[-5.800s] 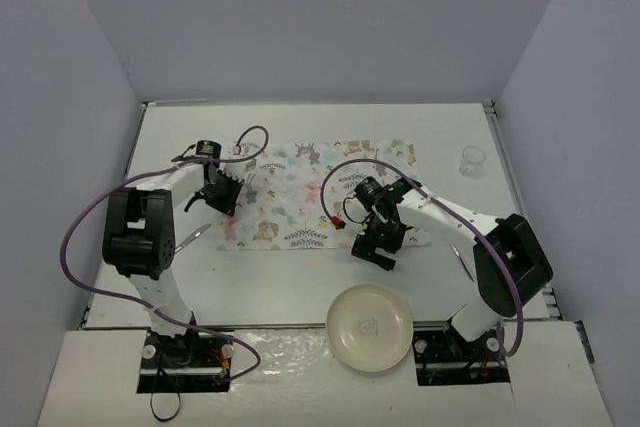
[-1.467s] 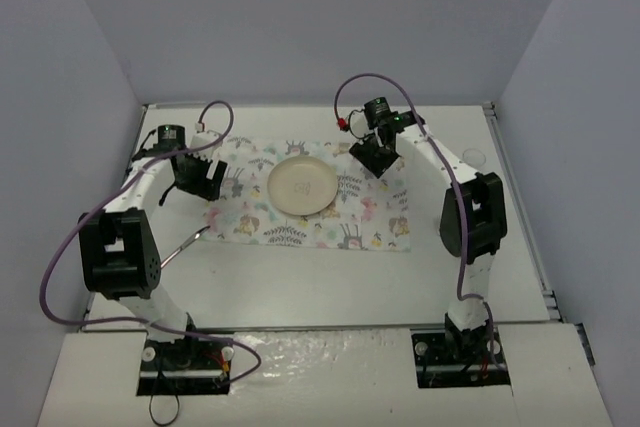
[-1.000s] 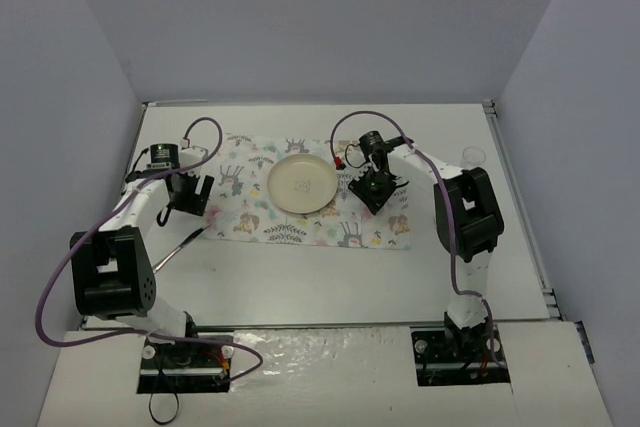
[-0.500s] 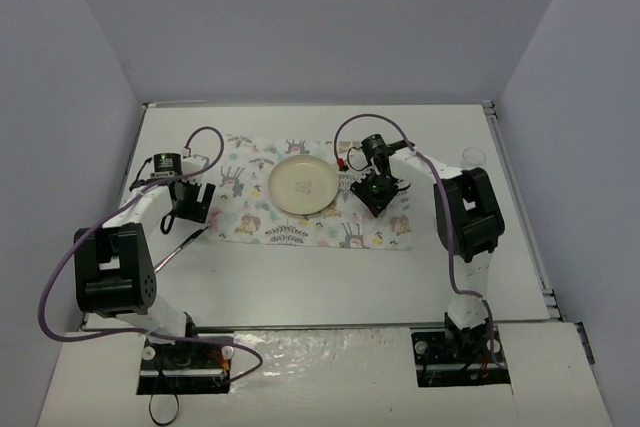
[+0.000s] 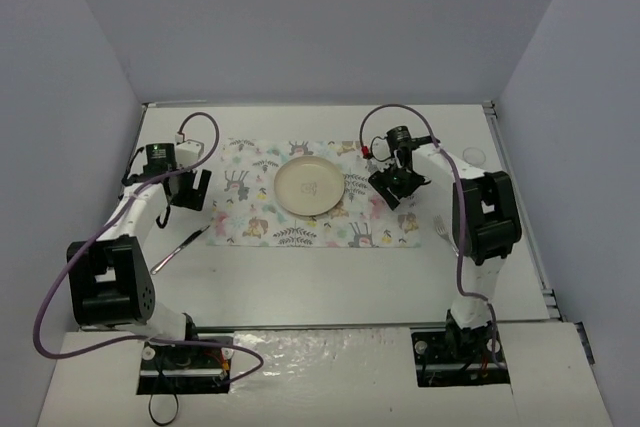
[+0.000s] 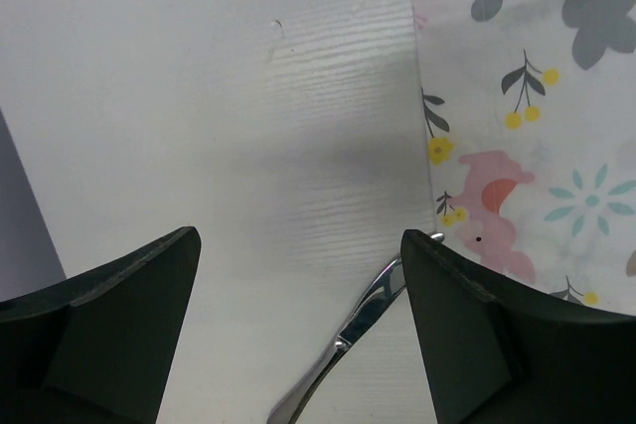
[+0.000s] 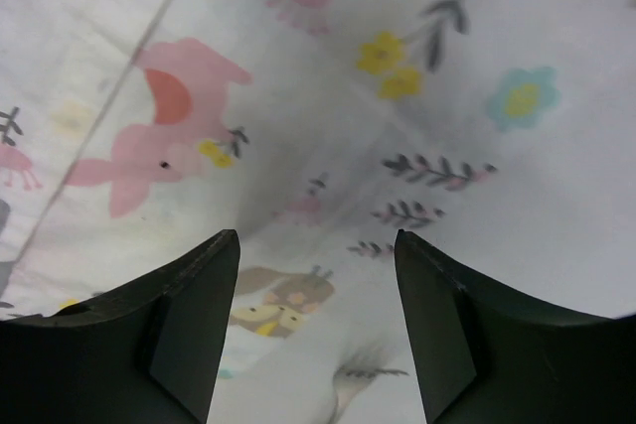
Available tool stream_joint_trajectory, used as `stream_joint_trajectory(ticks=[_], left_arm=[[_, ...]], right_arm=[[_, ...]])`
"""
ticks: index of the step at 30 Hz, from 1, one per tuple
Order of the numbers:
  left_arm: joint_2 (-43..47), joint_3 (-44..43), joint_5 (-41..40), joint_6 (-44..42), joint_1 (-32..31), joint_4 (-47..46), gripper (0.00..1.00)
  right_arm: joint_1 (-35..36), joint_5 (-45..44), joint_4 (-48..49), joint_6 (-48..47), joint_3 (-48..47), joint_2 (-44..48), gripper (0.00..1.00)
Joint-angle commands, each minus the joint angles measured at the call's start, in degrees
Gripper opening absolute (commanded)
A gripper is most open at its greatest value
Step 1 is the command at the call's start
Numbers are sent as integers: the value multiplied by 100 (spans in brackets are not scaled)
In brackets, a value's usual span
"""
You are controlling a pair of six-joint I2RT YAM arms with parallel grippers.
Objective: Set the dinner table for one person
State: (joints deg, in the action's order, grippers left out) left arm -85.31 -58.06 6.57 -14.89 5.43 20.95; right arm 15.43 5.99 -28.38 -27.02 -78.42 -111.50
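The white dinner table (image 5: 330, 287) carries a floral placemat (image 5: 260, 222) with a cream plate (image 5: 311, 187) on its middle. My left gripper (image 5: 190, 190) hangs open over the bare table just off the mat's left edge. In the left wrist view the gripper (image 6: 298, 240) has a silver utensil (image 6: 363, 320) lying below its wide jaws, untouched, with the placemat (image 6: 527, 96) to the right. My right gripper (image 5: 390, 190) is open over the mat's right part, beside the plate. In the right wrist view the gripper (image 7: 316, 237) has the placemat (image 7: 328, 96) and a fork's tip between its fingers.
The silver utensil (image 5: 180, 247) lies slanted off the mat's lower left corner. A second small utensil (image 5: 443, 230) lies right of the mat by the right arm. A clear cup (image 5: 473, 155) stands at the far right. Grey walls close in the table.
The placemat and plate have slid a little to the right. My right gripper moved right with them and opened wider. The left gripper shifted slightly and stayed open.
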Motion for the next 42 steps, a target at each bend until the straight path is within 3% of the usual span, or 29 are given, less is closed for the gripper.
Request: stream_joint_trajectory(ticks=[1, 6, 11, 17, 22, 30, 42], left_arm=[[504, -358, -6, 115, 54, -126, 80], [612, -208, -162, 358, 54, -457, 80], [527, -89, -500, 339, 55, -540, 80], [522, 420, -339, 250, 134, -1084, 80], [183, 590, -233, 195, 141, -1207, 80], [494, 1055, 105, 251, 365, -1536, 80], [419, 1008, 339, 323, 415, -1594, 80]], right_arm=[[-236, -551, 215, 227, -573, 1305, 62], [-409, -1240, 869, 382, -580, 2043, 67], [-758, -1734, 1736, 787, 50, 2273, 77], [-1576, -2057, 1978, 1289, 215, 1912, 80], [-2355, -1780, 2087, 1469, 164, 1671, 83], [-2536, -2085, 1883, 1507, -963, 754, 84], [-2632, -2095, 1578, 1466, -1347, -505, 79]])
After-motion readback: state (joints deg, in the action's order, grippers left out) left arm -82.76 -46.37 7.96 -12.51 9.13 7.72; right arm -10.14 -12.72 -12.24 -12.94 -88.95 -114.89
